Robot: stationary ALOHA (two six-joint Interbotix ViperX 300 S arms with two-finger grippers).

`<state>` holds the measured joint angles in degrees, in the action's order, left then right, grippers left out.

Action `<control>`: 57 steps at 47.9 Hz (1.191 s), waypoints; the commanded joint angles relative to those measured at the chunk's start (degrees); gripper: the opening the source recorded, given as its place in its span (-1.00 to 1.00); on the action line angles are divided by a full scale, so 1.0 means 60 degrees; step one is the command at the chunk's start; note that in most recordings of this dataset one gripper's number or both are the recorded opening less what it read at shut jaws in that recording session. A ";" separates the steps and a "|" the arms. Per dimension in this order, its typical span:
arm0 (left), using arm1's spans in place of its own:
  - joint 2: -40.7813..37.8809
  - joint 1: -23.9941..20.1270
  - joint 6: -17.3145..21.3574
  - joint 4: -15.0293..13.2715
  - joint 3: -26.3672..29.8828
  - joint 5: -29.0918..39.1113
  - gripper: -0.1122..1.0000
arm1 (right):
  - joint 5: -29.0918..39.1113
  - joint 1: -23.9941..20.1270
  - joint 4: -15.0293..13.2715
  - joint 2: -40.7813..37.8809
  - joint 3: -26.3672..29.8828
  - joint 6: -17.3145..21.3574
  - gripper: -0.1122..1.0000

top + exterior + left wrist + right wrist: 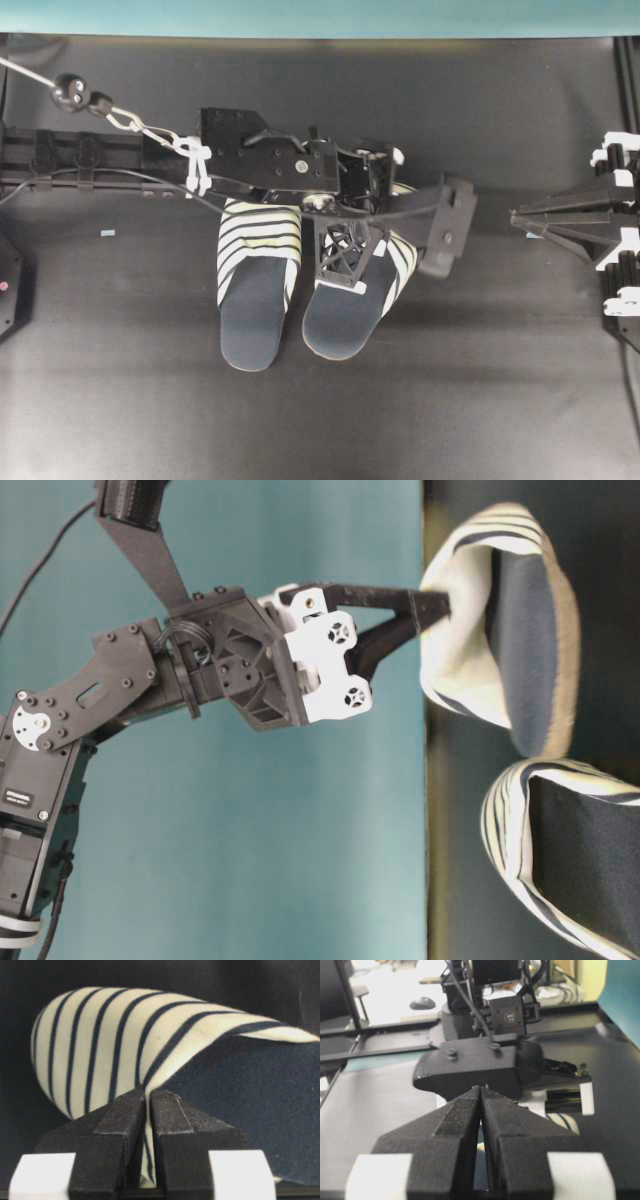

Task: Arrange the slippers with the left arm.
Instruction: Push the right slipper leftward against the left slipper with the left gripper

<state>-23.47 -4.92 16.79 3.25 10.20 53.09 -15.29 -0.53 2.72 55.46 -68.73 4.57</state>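
Two striped slippers lie side by side mid-table, toes toward the far wall. The left slipper (255, 300) lies free. My left gripper (343, 272) reaches down onto the right slipper (345, 322) and is shut on the edge of its striped upper. In the left wrist view the fingertips (131, 1105) pinch that white and navy fabric (125, 1035) beside the navy insole (260, 1100). In the table-level view the left gripper (432, 606) nips the far slipper (480, 630), while the near slipper (560, 870) lies untouched. My right gripper (520, 216) is shut and empty, off to the right.
The left arm (260, 160) spans the table from the left edge, its black wrist housing (447, 225) sticking out toward the right gripper (481, 1090). A small blue mark (107, 233) lies on the black mat. A teal wall (320, 15) bounds the far side.
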 commanded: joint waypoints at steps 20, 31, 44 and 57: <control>0.0278 -0.0425 -0.1831 0.0015 -0.0908 -0.0293 -0.77 | -0.0132 -0.0015 0.0044 -0.0044 0.0059 0.0059 -0.80; 0.0293 -0.0352 -0.2095 0.0015 -0.1655 -0.0835 -0.77 | -0.0132 0.0000 0.0044 -0.0044 0.0059 0.0059 -0.80; 0.0293 -0.0176 -0.3442 0.0015 -0.1714 -0.0967 -0.77 | -0.0132 -0.0015 0.0044 -0.0044 0.0059 0.0044 -0.80; 0.0264 0.0205 -0.3604 0.0015 -0.1714 -0.0908 -0.75 | -0.0132 -0.0015 0.0044 -0.0044 0.0059 0.0059 -0.80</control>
<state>-22.76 -4.48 -4.75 3.25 -0.44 47.72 -15.38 -0.53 2.90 55.46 -68.73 4.57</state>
